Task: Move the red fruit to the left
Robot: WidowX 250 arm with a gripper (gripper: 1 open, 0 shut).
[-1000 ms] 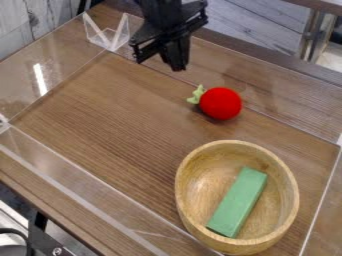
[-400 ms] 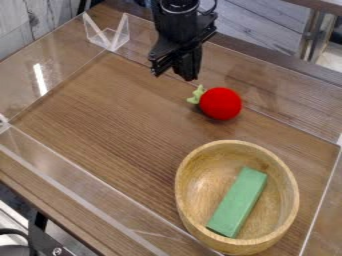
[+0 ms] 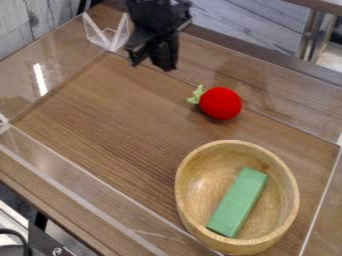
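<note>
The small round bright-red toy strawberry (image 3: pixel 219 103) with a green leafy tip lies on the brown wooden table (image 3: pixel 107 130), at about two o'clock from the table's middle and well apart from the black gripper (image 3: pixel 152 55) at eleven o'clock. The claw is pressed together and holds nothing. I think the round fruit can roll away towards the light wooden bowl (image 3: pixel 201 180) with the green rectangular block (image 3: pixel 238 203), at five o'clock, if the closed fingers push it off-centre.

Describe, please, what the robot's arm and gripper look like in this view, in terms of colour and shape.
Only the lower end of the arm shows, coming in from the top edge. It is black all over, blocky and angular, and narrows to a gripper with two short dark fingers. No coloured markings or labels can be made out, and no loose cables are clearly visible at this size.
</note>
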